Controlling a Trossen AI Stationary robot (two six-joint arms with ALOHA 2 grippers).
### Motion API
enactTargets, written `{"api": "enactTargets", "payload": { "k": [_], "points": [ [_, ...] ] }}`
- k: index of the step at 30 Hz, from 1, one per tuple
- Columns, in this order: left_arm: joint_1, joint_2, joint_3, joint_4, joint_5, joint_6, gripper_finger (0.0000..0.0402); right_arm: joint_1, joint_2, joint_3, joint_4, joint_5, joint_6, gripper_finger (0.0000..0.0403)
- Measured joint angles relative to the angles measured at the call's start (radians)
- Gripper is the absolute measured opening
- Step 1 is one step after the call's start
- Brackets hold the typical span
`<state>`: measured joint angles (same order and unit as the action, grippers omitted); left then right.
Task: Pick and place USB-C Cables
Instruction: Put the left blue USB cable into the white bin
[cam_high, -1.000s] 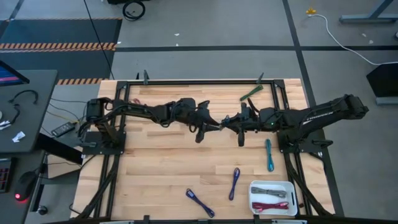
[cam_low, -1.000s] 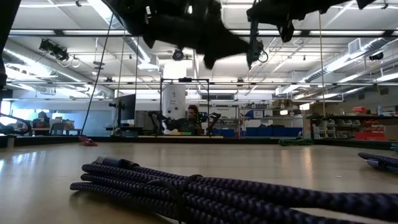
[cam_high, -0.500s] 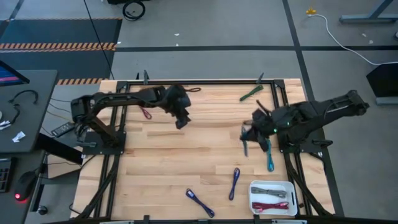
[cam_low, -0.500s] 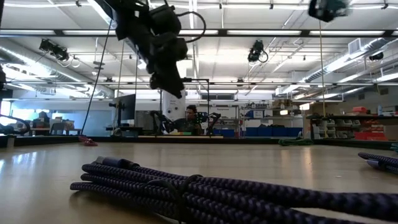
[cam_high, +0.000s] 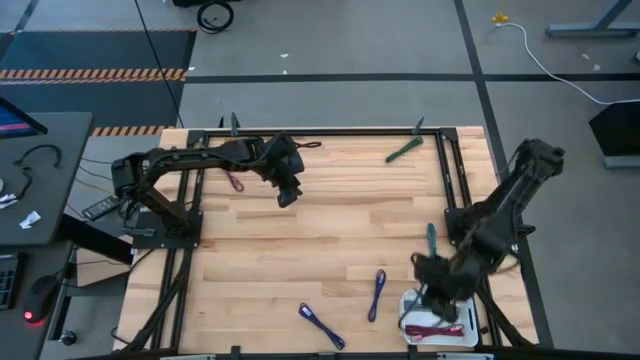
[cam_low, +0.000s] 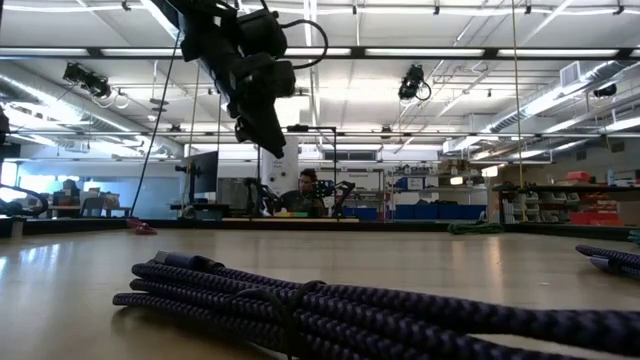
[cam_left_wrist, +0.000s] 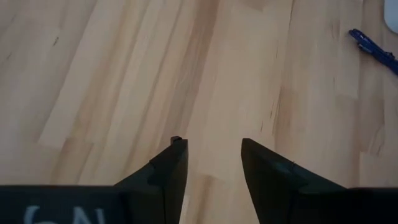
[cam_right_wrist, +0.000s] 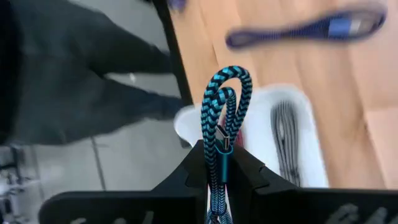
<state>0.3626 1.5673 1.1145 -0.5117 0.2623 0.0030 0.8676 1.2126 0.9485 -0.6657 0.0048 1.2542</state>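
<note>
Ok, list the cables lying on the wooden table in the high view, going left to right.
Magenta cable → blue cable → purple cable → green cable → teal cable. The cables in the white tray are left out, since the right gripper overlaps them.

Tray: we see the white rectangular plastic tray (cam_high: 465, 300) at the near right corner of the light wooden slatted table (cam_high: 250, 250); grey cable bundle (cam_right_wrist: 285, 140) and magenta cable bundle (cam_high: 432, 331) lie in it.
R gripper: right gripper (cam_high: 435, 290) is over the tray's left edge, clamped on the teal braided cable bundle (cam_right_wrist: 222, 112).
L gripper: left gripper (cam_high: 287, 195) hangs over the table's far-left part, fingers apart.
Near edge: dark blue cable bundle (cam_high: 321, 326) left of the purple cable bundle (cam_high: 377, 294), both left of the tray.
Right side: second teal cable bundle (cam_high: 431, 237) behind the tray.
Far edge: green cable bundle (cam_high: 404, 150) near the far right corner.
</note>
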Motion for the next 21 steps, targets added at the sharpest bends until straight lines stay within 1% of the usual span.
{"api": "enactTargets", "payload": {
  "k": [4, 11, 14, 21],
  "points": [
    [0.0, 0.0, 0.0, -0.001, 0.0, 0.009, 0.0155, 0.051, 0.116, 0.0, 0.026, -0.029, 0.024, 0.0035],
    [-0.002, 0.0, 0.0, -0.006, 0.003, 0.006, 0.0151, 0.087, 0.286, 0.0, 0.09, -0.125, -0.069, 0.0035],
    [-0.002, 0.0, 0.0, -0.018, 0.005, -0.017, 0.015, 0.104, 0.335, 0.0, 0.089, -0.137, -0.115, 0.0035],
    [-0.003, 0.0, 0.0, -0.029, 0.005, -0.024, 0.0149, 0.108, 0.403, 0.0, 0.083, -0.137, -0.29, 0.0036]
  ]
}}
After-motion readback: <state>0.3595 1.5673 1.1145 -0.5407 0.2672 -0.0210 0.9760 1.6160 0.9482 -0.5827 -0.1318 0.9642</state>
